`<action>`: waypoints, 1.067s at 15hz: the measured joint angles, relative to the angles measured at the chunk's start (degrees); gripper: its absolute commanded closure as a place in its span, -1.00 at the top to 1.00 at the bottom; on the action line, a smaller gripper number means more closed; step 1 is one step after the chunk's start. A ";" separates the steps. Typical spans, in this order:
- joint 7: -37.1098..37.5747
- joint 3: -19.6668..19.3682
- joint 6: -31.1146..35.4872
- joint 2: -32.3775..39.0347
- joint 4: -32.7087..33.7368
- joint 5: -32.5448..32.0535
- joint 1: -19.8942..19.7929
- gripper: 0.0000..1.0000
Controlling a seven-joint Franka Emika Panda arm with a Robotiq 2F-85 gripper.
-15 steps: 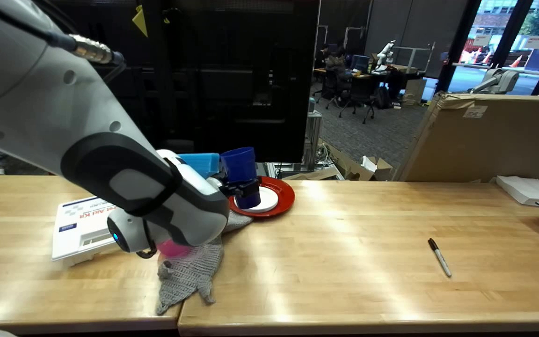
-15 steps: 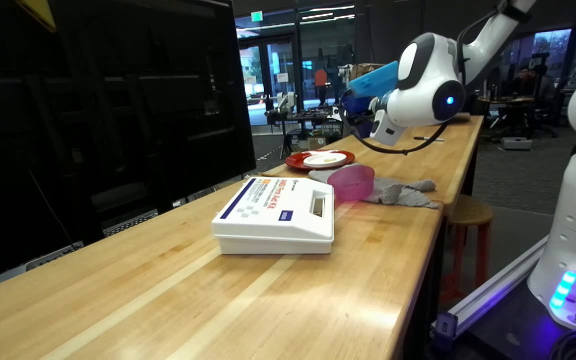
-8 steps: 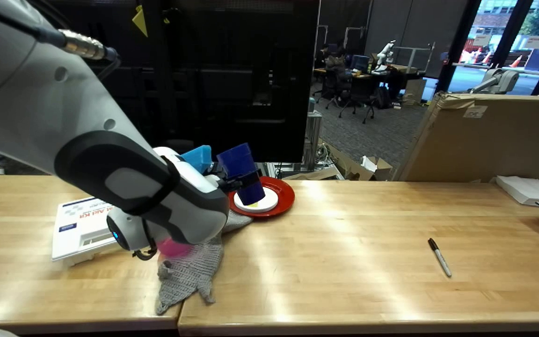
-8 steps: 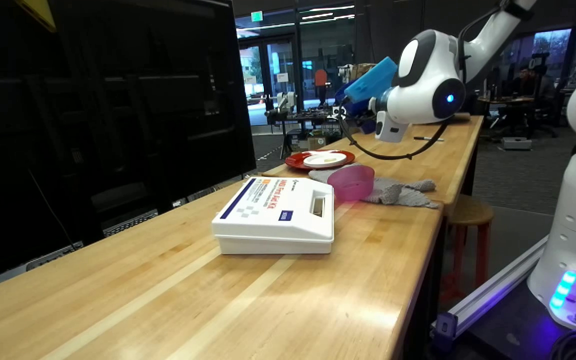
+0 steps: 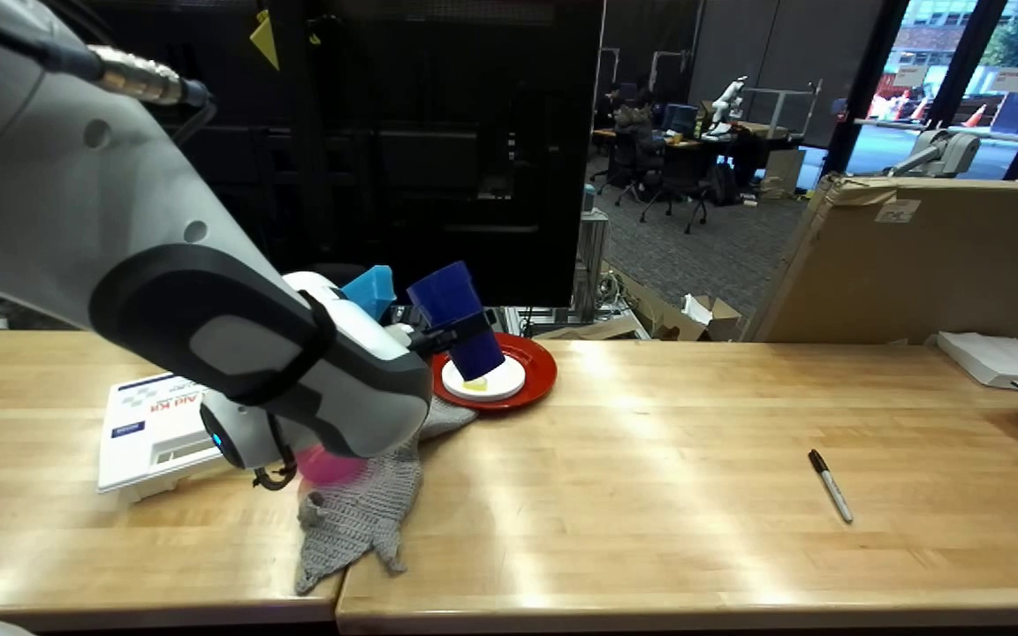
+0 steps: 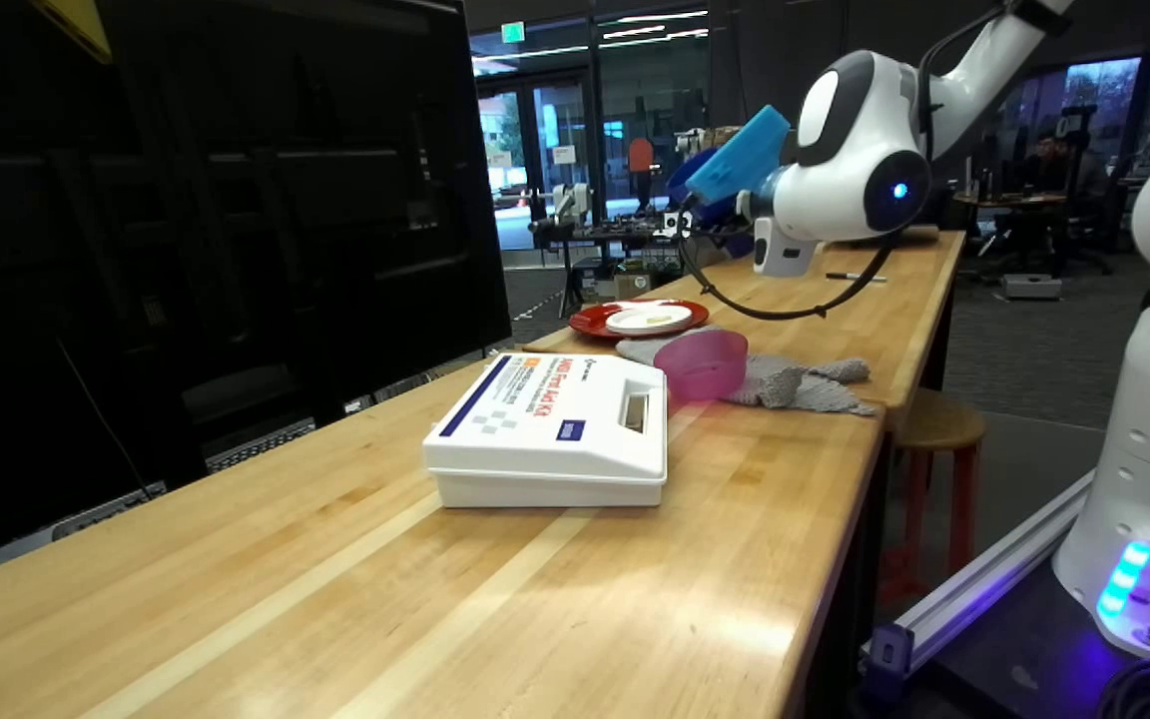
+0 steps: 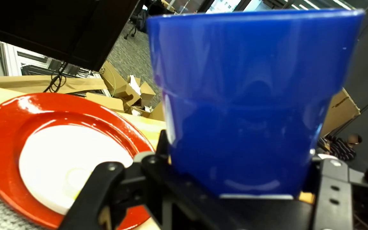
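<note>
**Blue cup [image 7: 251, 99] held aloft**

Gripper [image 7: 240, 163] clamps its jaws around the cup's lower half; cup hangs tilted, rim uppermost, off the table [image 5: 695, 503]. Red plate [image 7: 2, 140] lies near, a white plate [image 7: 53, 153] on it (small yellow patch [image 5: 476, 384] showing on the white). Grey cloth [image 5: 368, 508] lies at the red plate's edge.
</note>
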 measured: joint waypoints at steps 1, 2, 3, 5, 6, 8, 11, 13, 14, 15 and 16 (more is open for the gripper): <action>0.01 0.00 0.00 0.12 -0.02 0.00 0.02 0.16; 0.07 0.07 0.00 0.50 0.21 0.06 0.12 0.16; 0.10 0.21 0.04 1.13 0.83 0.19 0.28 0.16; 0.10 0.75 0.09 3.13 2.80 0.36 1.01 0.16; 0.10 1.15 0.09 4.21 3.67 0.36 1.39 0.16; 0.07 1.78 0.09 5.88 4.53 0.36 2.09 0.16; -0.79 2.03 0.10 6.66 3.91 0.21 2.36 0.16; -2.25 1.93 0.14 6.27 2.68 0.02 2.26 0.16; -3.37 1.91 0.14 5.87 1.88 0.02 2.20 0.16; -4.49 1.91 0.14 5.31 0.98 0.02 2.10 0.16; -5.49 1.90 0.16 4.62 0.01 0.02 2.04 0.16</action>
